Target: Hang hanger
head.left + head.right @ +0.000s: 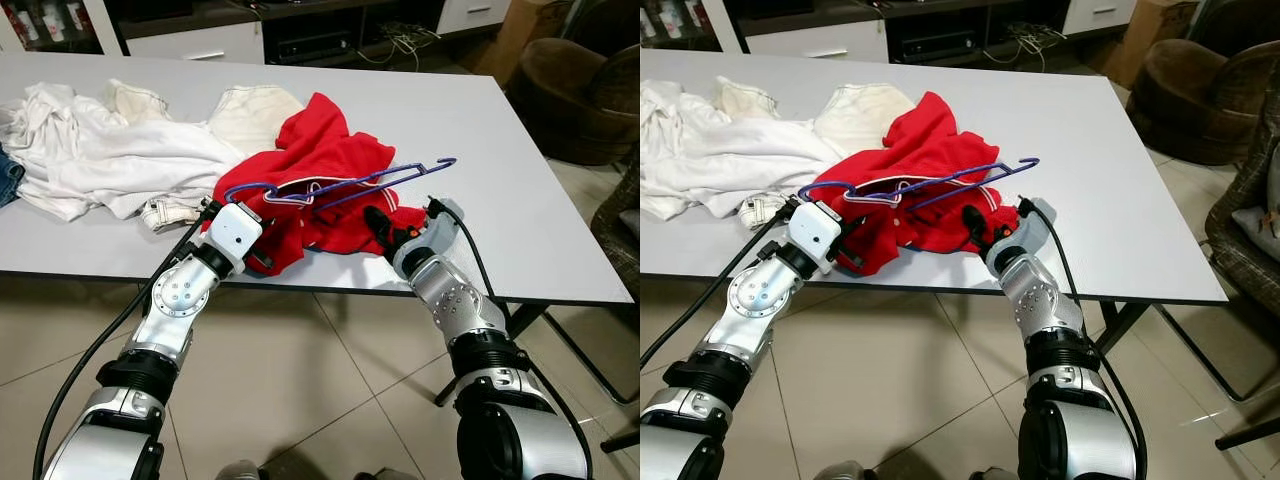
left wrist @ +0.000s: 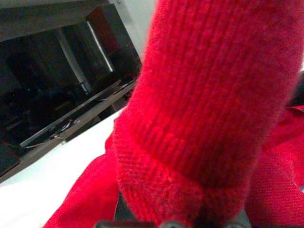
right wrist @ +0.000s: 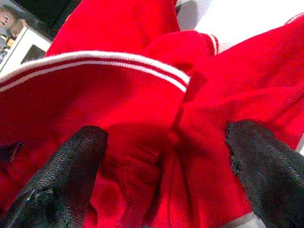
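I see a red knit sweater (image 1: pixel 320 160) with ribbed cuff and white-striped trim, a thin glossy purple plastic hanger (image 1: pixel 350 183), crumpled white cotton clothes (image 1: pixel 110 150), a smooth matt grey tabletop (image 1: pixel 520 200), my textured black rubbery fingers (image 3: pixel 71 166), glossy beige floor tiles (image 1: pixel 300 380)

Head stereo downward; wrist cameras close (red garment (image 3: pixel 142 118)).
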Controlling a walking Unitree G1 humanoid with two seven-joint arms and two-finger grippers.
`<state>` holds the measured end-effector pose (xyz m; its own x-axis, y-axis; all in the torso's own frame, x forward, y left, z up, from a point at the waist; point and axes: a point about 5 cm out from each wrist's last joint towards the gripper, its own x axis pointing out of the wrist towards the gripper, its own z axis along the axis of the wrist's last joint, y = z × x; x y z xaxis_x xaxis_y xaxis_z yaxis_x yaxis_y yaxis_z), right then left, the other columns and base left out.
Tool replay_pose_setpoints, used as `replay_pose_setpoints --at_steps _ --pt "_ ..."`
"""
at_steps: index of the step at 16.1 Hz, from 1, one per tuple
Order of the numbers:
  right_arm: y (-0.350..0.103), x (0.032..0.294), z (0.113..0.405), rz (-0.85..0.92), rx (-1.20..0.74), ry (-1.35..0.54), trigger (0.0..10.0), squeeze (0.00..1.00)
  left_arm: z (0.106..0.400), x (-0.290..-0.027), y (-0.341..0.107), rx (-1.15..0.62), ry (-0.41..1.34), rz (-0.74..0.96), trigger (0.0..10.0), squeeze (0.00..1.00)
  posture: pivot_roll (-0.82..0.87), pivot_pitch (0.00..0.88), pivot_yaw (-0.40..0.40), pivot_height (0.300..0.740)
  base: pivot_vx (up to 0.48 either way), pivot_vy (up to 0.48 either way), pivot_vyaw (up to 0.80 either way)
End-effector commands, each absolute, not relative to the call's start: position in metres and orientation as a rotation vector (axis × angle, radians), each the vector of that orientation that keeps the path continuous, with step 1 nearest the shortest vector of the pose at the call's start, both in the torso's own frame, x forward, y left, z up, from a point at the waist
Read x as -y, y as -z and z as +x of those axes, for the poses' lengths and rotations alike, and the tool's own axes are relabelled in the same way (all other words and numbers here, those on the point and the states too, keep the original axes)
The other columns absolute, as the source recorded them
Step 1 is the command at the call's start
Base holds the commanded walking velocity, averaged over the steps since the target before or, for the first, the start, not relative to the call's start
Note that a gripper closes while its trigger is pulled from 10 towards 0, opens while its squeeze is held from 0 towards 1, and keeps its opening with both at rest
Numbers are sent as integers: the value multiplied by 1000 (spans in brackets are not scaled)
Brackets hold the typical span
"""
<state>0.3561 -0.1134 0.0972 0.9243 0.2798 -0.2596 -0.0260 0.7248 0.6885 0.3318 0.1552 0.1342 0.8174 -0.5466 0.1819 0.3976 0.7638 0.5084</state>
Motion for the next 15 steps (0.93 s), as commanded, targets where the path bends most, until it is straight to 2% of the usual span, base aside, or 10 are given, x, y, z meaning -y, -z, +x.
replay_pose_setpoints --at_steps 1,2,6,7,8,11,14,15 --pt "-91 117 352 723 -401 -158 10000 604 333 -155 -139 351 522 478 10000 0 81 24 -21 740 0 0 0" --pt "-94 121 352 712 -393 -154 10000 0 334 -155 -139 351 522 478 10000 0 81 22 -22 740 0 0 0" --pt "-104 141 346 655 -345 -139 10000 0 334 -155 -140 352 518 481 10000 0 78 19 -23 740 0 0 0" --pt "-106 144 344 642 -340 -137 10000 98 334 -155 -140 352 518 480 10000 0 78 19 -23 740 0 0 0" --pt "-108 146 341 632 -339 -140 10000 980 334 -155 -140 353 519 480 10000 0 78 19 -23 740 0 0 0" --pt "-109 144 334 618 -359 -183 10000 1000 334 -154 -140 353 522 478 10000 0 71 17 -23 740 0 0 0" --pt "-101 126 333 613 -424 -244 10000 1000 336 -151 -141 357 524 476 10000 0 68 10 -25 740 0 0 0" --pt "-100 124 334 622 -431 -244 10000 941 337 -151 -141 357 524 476 10000 0 73 10 -24 740 0 0 0"
